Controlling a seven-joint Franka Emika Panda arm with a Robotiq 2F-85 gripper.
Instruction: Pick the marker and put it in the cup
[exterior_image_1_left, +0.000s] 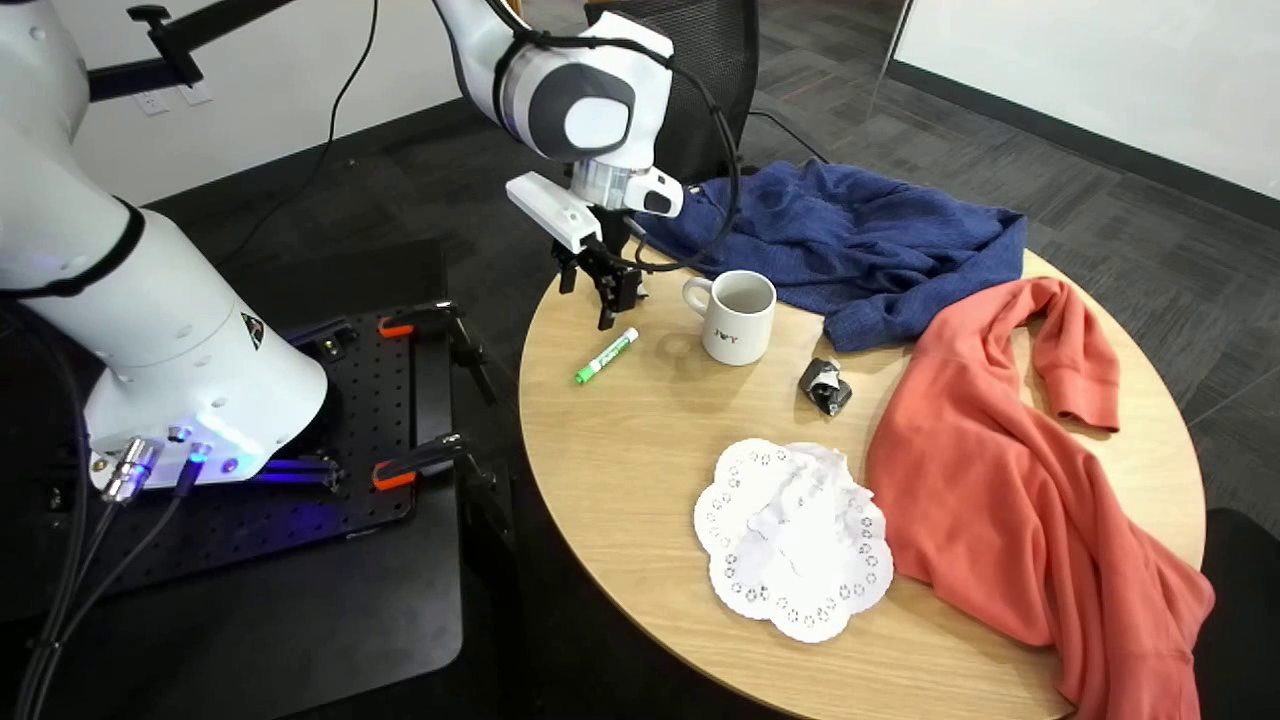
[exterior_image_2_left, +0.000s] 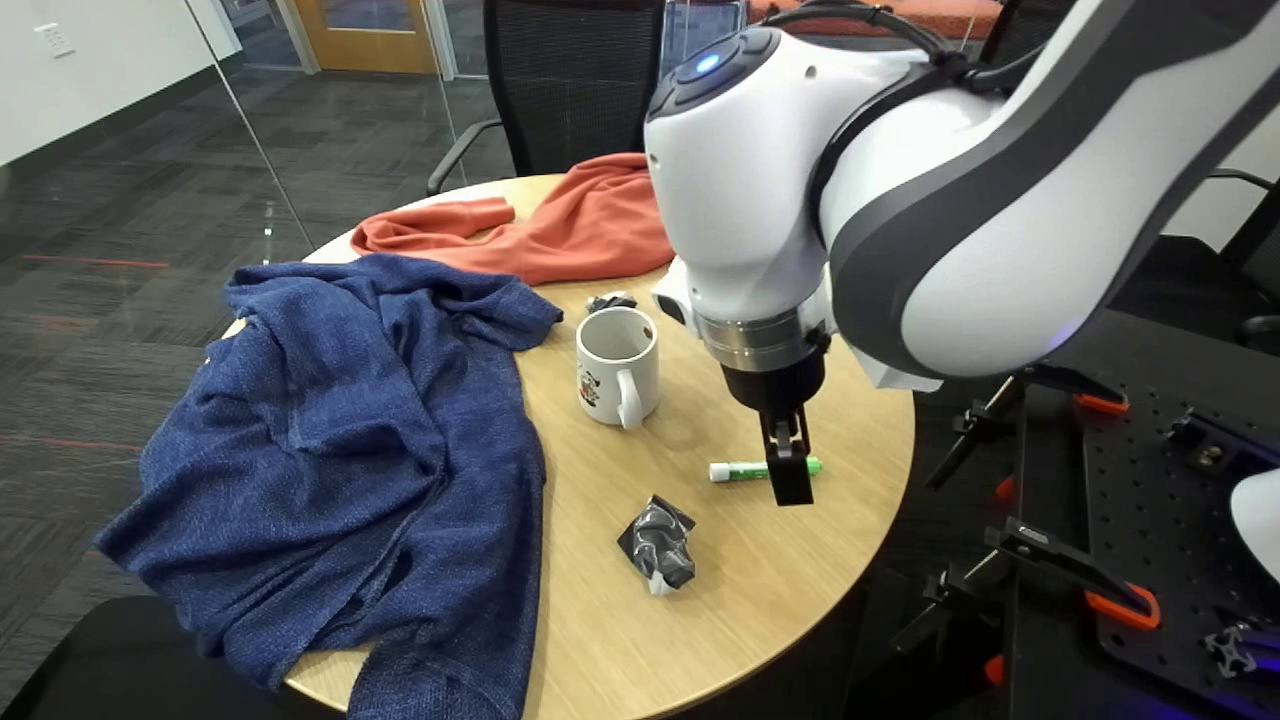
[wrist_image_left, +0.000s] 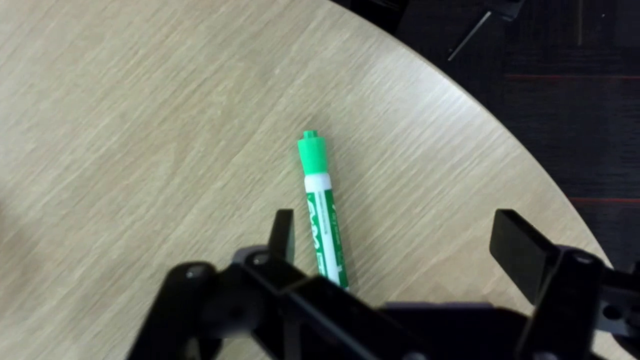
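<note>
Looks like the reach now: black two-fingered pincer (wrist_image_left: 393, 237) spread wide near the slim green-and-white plastic marker (wrist_image_left: 324, 215), needing to centre, lower and squeeze.

I'm holding the arm (exterior_image_2_left: 1070, 210) sloped down to the wrist (exterior_image_2_left: 745, 200); the gripper (wrist_image_left: 397, 240) is hanging below it, fingers (wrist_image_left: 520, 255) standing wide apart.

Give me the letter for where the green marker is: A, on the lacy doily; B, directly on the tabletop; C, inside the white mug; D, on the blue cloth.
B, as the marker lies directly on the tabletop, apart from the mug, in both exterior views.
</note>
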